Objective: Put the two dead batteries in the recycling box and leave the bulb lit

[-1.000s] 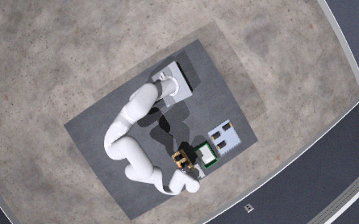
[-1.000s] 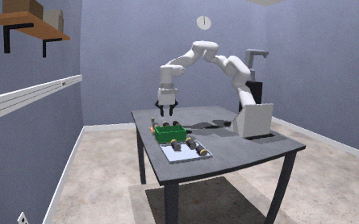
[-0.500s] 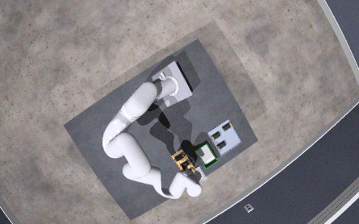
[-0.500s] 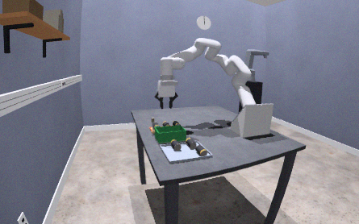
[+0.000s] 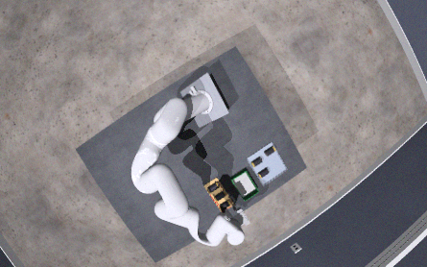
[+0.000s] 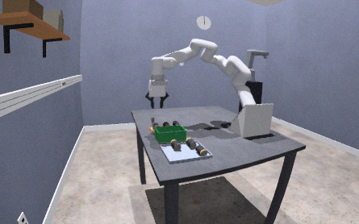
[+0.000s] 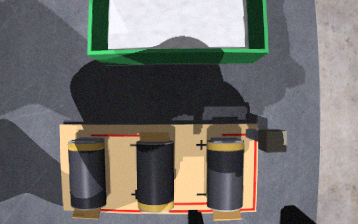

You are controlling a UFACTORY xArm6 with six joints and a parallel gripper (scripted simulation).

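A plus sign (image 7: pixel 201 145) is showing in the wrist view, just left of the right-hand battery (image 7: pixel 225 175), with a minus sign (image 7: pixel 201 194) sitting below it. Red lines are running along the tan holder (image 5: pixel 217 192) (image 7: pixel 190 182).

Three batteries are lying side by side in the holder, low in the wrist view: the left battery (image 7: pixel 87 175) and the right-hand one are pointing their gold ends up the frame, while the middle battery (image 7: pixel 155 175) is pointing its gold end down. The green box (image 5: pixel 253 177) (image 6: pixel 170 134) (image 7: pixel 240 56) is standing upright at the top of that view, its pale bottom showing. Beside it, right of centre in the top view, the light tray (image 5: pixel 275 165) (image 6: pixel 187 154) is carrying the other three batteries.

The gripper (image 5: pixel 243 217) (image 6: pixel 157 106) (image 7: pixel 244 215) is hovering above the table (image 6: pixel 222 155), left of centre in the exterior view, its fingers standing partway apart and holding nothing.
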